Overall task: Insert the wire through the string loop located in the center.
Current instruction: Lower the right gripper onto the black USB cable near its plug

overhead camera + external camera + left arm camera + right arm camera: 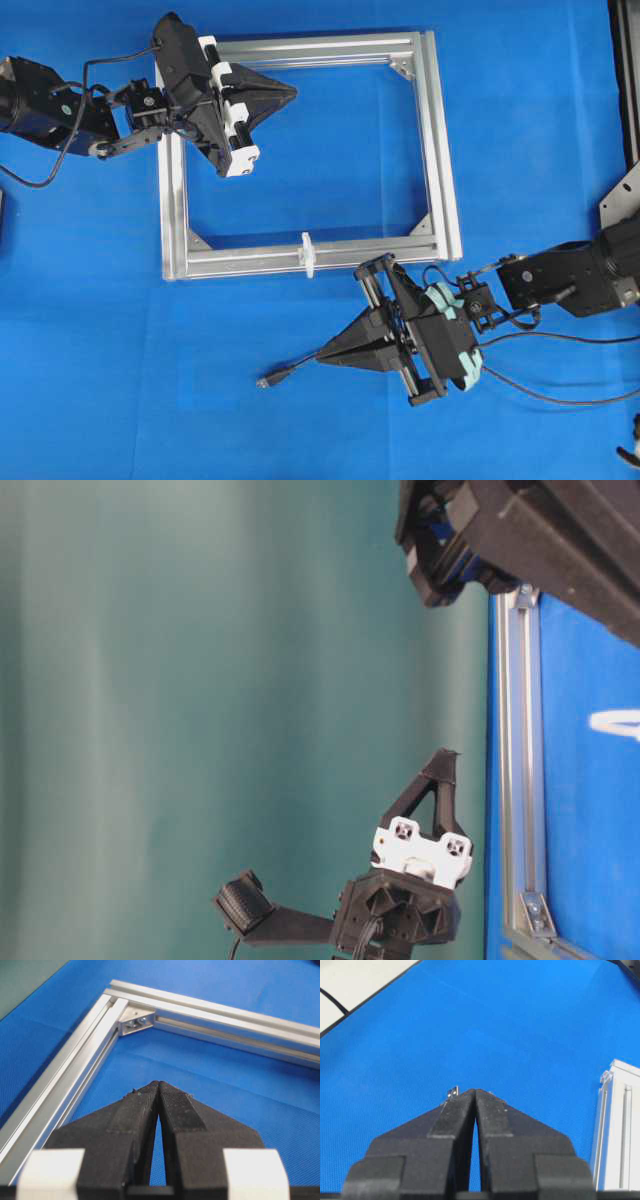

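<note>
Right claw [322, 355], closed, sits just below aluminium frame [440, 150], wire [285, 374] beneath.

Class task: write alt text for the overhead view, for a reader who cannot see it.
A square aluminium frame lies on a blue table, a small white string loop on its near rail. The shut left pincer hovers over the frame; the shut right pincer sits above the wire.

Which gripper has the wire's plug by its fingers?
The right gripper, below the frame; the plug lies just past it. The left gripper hangs over the frame.
</note>
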Action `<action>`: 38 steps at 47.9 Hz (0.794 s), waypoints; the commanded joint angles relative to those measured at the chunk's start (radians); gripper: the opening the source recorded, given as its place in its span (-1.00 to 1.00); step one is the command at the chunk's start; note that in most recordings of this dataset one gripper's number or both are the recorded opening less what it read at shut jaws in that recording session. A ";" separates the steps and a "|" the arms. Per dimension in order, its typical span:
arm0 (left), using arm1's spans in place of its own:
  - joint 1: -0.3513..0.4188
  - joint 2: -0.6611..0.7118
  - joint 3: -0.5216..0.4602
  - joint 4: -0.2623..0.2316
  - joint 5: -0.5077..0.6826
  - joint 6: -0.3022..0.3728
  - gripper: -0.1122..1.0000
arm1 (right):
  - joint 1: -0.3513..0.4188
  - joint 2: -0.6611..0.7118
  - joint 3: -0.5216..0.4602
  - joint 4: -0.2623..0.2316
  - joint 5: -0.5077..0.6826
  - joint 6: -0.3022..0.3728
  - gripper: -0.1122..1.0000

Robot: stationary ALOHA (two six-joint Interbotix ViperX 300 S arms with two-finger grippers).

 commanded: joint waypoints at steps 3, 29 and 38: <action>-0.006 -0.034 -0.012 0.020 0.012 -0.002 -0.80 | 0.008 -0.054 -0.015 -0.006 0.003 0.003 -0.81; -0.006 -0.035 -0.009 0.020 0.020 -0.002 -0.80 | 0.017 -0.055 -0.051 -0.005 0.146 0.075 -0.87; -0.006 -0.035 -0.009 0.020 0.020 -0.002 -0.80 | 0.020 -0.046 -0.058 -0.005 0.178 0.095 -0.58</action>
